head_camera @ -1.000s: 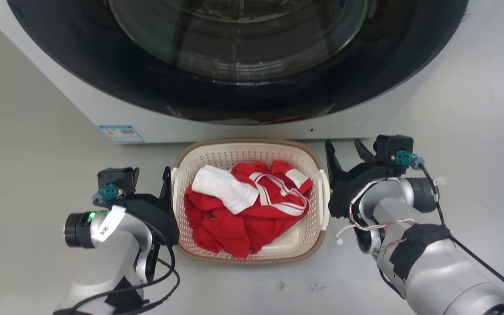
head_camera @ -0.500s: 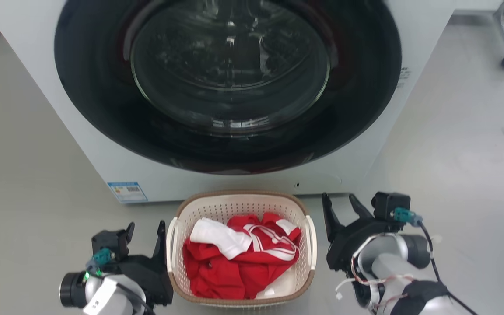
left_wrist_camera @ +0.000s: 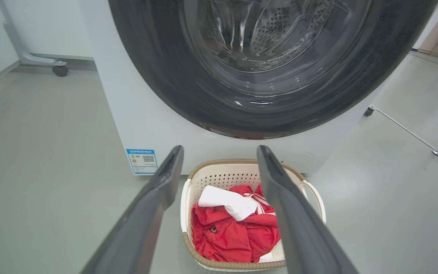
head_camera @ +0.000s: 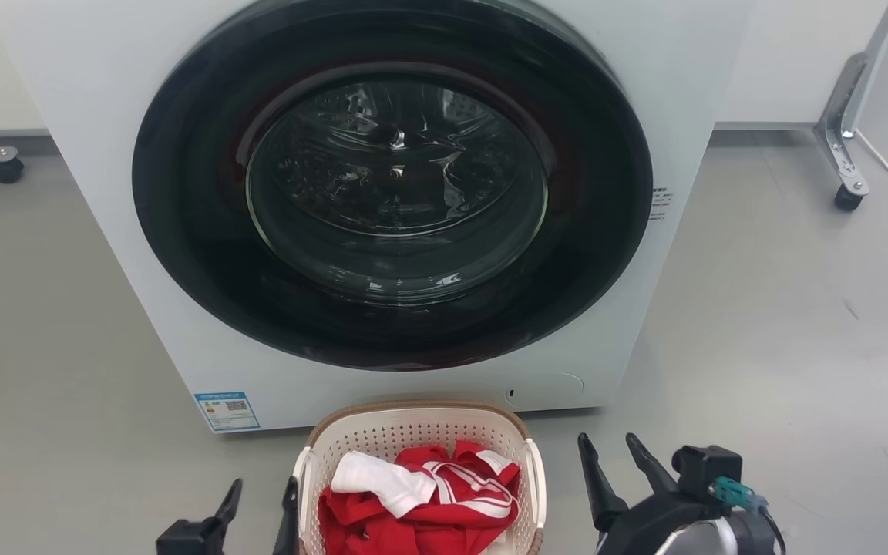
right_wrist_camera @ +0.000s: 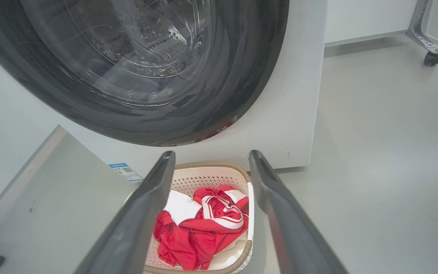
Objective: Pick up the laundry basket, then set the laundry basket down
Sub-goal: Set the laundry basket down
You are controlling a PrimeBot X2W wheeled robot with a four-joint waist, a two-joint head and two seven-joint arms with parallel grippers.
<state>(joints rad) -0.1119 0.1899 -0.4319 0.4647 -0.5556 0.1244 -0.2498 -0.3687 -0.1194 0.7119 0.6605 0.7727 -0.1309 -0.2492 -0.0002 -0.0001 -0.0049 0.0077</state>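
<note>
The laundry basket (head_camera: 412, 410) sits on the grey floor (head_camera: 783, 324) right at the foot of the washing machine (head_camera: 82, 154), its far rim close under the machine's lower front panel. From my head view I see only the far half of it, cut off by the bottom edge. Inside lies a heap of red clothing (head_camera: 413, 528) with white stripes, and a white garment (head_camera: 381, 479) draped over it toward the left. The left end effector (head_camera: 264, 486) is released, its two dark fingers spread with nothing between them. The inner finger stands just beside the basket's left handle (head_camera: 301, 482), and I cannot tell from here whether it touches. The right end effector (head_camera: 607, 443) is likewise released and empty. It stands off the basket's right side, with a strip of bare floor between it and the right handle (head_camera: 540, 482). Through the left wrist view the spread fingers (left_wrist_camera: 158, 198) frame the basket (left_wrist_camera: 224, 176) lower down. The right wrist view looks past its fingers (right_wrist_camera: 276, 205) onto the basket (right_wrist_camera: 207, 178) in much the same way. The machine's round dark door (head_camera: 394, 185) is closed, its glass showing the drum. A blue-and-white label (head_camera: 226, 410) sits at the lower left corner of the front. Wheeled metal legs (head_camera: 843, 146) stand farther back on the right, and a castor (head_camera: 3, 166) on the left.
</note>
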